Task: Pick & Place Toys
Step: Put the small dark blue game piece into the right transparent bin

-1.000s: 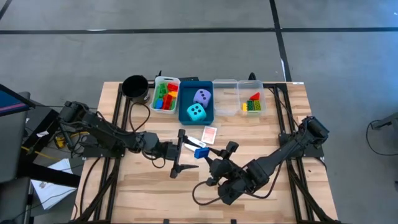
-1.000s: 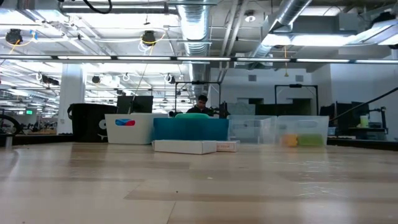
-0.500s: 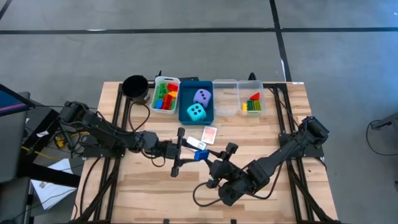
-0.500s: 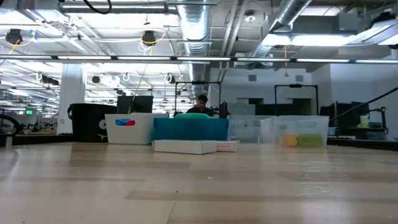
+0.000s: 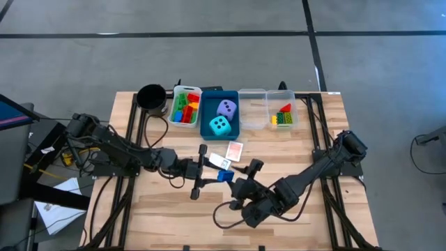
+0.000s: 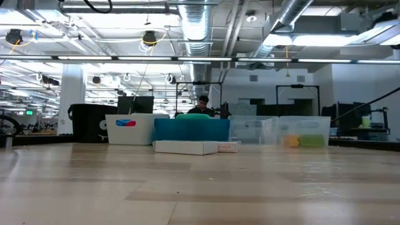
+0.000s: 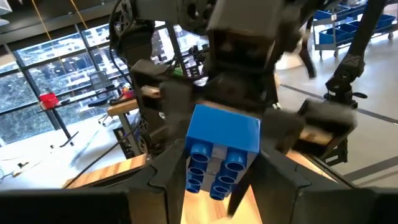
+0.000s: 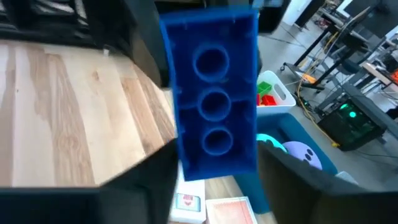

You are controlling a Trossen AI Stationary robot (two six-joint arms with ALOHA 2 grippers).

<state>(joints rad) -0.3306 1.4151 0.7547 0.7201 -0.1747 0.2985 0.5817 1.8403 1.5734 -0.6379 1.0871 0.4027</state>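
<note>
blue brick [image 5: 224, 175] clamped in left tool [image 5: 212, 174], right tool [image 5: 240, 176] adjacent

I see wood-slat table [image 5: 167, 216] w/ black cup [image 5: 150, 97], white tray [image 5: 175, 97], blue tray [image 5: 231, 130], two clear trays [image 5: 251, 111], two card packs [image 5: 235, 150] on it.

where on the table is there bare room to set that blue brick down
Bare wood runs along the table's near edge, below both grippers, and at the left below the black cup. The far edge is crowded with the white tray, blue tray and clear trays. The middle is tight: the left gripper, right gripper, blue brick and card packs cluster there.
</note>
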